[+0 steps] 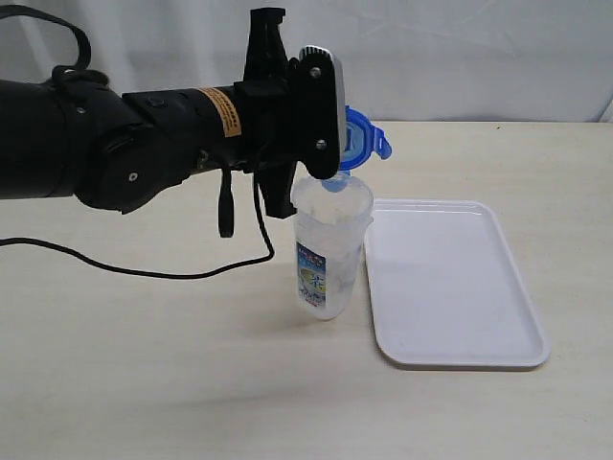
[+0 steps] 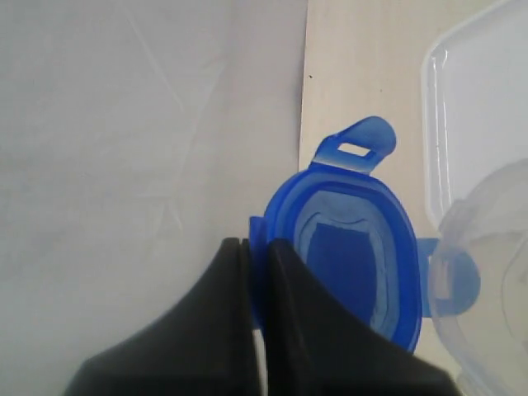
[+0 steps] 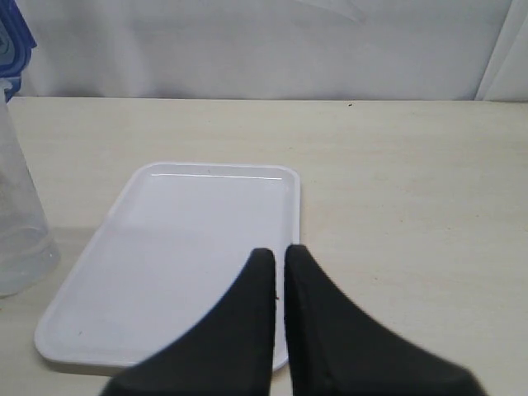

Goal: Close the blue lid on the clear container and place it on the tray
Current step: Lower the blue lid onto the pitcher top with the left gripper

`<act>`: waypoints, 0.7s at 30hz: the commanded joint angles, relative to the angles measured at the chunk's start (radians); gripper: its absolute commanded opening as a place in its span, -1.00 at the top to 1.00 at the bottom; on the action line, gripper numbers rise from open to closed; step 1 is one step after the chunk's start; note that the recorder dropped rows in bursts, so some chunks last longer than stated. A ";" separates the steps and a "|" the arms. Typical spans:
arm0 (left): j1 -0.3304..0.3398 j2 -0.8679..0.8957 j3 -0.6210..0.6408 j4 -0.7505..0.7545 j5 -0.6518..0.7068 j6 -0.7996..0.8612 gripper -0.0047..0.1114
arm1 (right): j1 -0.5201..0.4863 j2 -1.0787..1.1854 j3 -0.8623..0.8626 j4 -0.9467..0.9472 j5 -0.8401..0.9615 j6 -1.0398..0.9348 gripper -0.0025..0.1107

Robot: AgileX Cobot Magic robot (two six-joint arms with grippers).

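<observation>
The clear container stands upright and uncovered on the table, just left of the tray. My left gripper is shut on the rim of the blue lid and holds it on edge right above the container's mouth, its lowest flap at the rim. In the left wrist view the gripper pinches the lid beside the container's rim. My right gripper is shut on nothing, with the tray ahead of it. The container and lid show at that view's edge.
A black cable from the left arm trails over the table left of the container. A white backdrop closes the far side of the table. The tray holds nothing.
</observation>
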 commanded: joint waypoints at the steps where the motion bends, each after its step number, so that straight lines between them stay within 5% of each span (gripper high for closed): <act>1: -0.015 -0.013 0.000 -0.016 -0.053 -0.006 0.92 | -0.006 -0.006 0.002 0.002 0.000 -0.007 0.88; 10: -0.015 -0.028 0.000 -0.016 -0.129 -0.006 0.92 | -0.006 -0.006 0.002 0.002 0.000 -0.007 0.88; 21: -0.053 -0.032 0.000 -0.060 0.000 -0.006 0.92 | -0.006 -0.006 0.002 0.002 0.000 -0.007 0.88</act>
